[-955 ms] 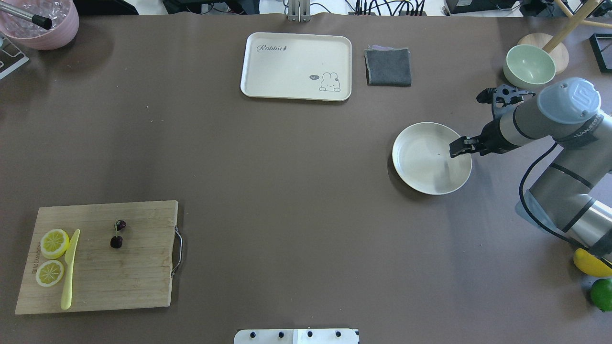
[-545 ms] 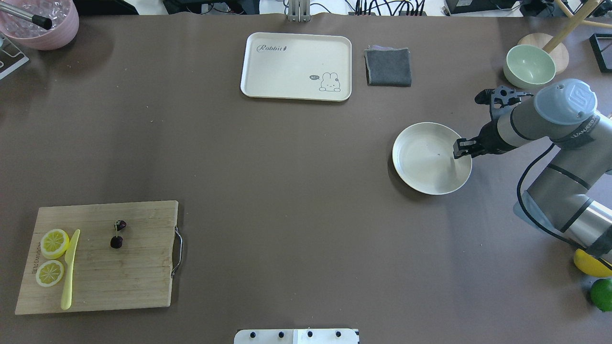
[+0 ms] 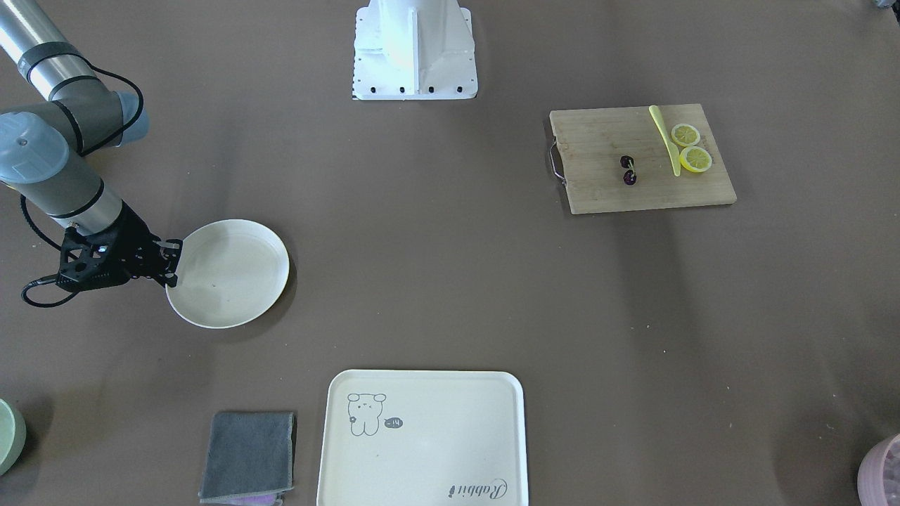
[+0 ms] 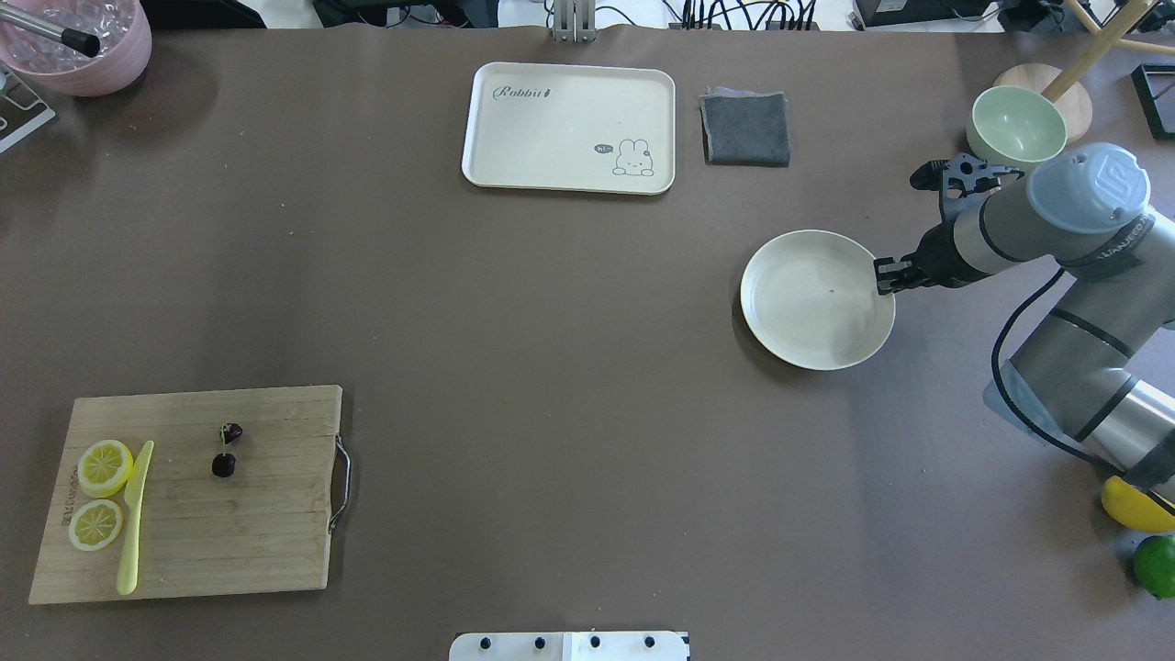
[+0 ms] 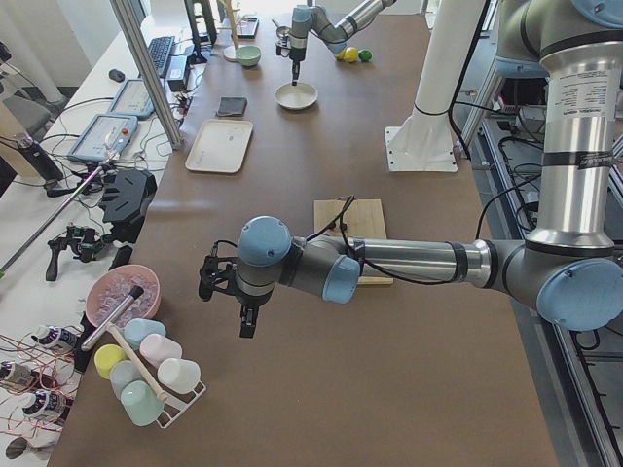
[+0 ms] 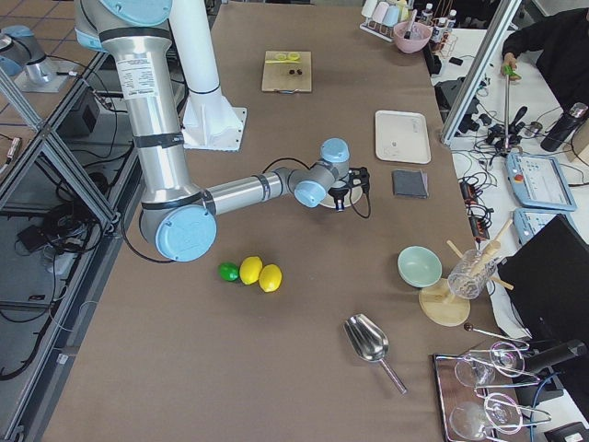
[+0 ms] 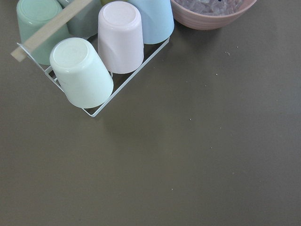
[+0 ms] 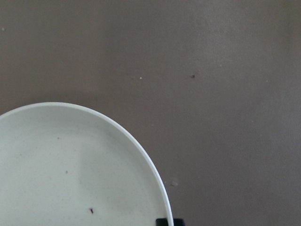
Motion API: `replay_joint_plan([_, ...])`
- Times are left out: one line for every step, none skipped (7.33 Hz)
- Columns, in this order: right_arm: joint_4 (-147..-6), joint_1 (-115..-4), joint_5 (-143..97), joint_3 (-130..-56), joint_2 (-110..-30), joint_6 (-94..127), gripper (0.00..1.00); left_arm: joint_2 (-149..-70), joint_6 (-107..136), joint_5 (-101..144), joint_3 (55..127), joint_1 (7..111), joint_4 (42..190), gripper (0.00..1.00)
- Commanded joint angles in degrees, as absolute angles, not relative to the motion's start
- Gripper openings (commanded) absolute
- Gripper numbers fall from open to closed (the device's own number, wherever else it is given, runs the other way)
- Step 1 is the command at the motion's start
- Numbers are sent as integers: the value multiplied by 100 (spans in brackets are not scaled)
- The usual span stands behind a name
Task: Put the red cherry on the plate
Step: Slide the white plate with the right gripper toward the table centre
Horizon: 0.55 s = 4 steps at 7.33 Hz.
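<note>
Brown paper covers your worktop [image 3: 436,295]. From the front camera you see the plate [image 3: 232,281] at the picture's left. The right arm [image 3: 63,186] reaches down to its rim. The right jaws are nearly closed there, gripping the plate, with their tips at the edge nearest the arm. The cherry [image 3: 629,177] lies well apart from the plate on the board [image 3: 605,193], near a yellow knife [image 3: 664,137] and two lemon slices [image 3: 695,159].

Overhead, the cherry [image 4: 223,464] sits near the middle of the board [image 4: 257,542] at lower left. The plate [image 4: 808,317] is at the right, with the tray [image 4: 551,119] and a grey cloth [image 4: 744,128] beyond it.

From the left end, the left arm [image 5: 389,263] stretches across the board. The left jaws point down over bare worktop near a cup rack [image 5: 146,384] and a pink bowl [image 5: 122,292]. You cannot tell whether they are apart or closed. The plate [image 5: 296,95] shows far off under the right arm.

From the right end, the cherry [image 6: 294,57] is a dark dot on the far board [image 6: 286,78]. The right wrist hides most of the plate.

Your left wrist camera shows upturned cups [image 7: 120,37] in the wire rack and the bowl's rim [image 7: 211,12].

Your right wrist camera shows the plate [image 8: 70,160] with a dark speck [image 8: 91,210]. Two black fingertips are at its rim, one on each side.
</note>
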<state>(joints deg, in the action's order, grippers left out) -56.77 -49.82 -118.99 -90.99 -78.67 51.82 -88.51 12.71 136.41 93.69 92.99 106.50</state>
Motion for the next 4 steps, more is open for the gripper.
replay_joint_plan([-5687,-5499,-12703,-9272,-7622,5221,0,-8851,1274,13649,9395,9308,10644,98])
replay_joint_plan([-5695,-5545,-12866,-9264,-7350,5577,0,-8851,1274,13658,9404,9308,10644,98])
replay_joint_plan([-5721,-5372,-12815,-9211,-7052,5903,0,-8851,1274,13658,9387,9308,10644,98])
replay_joint_plan([-5722,-5144,-12632,-9202,-6805,6298,0,-8851,1274,13667,9369,9308,10644,98])
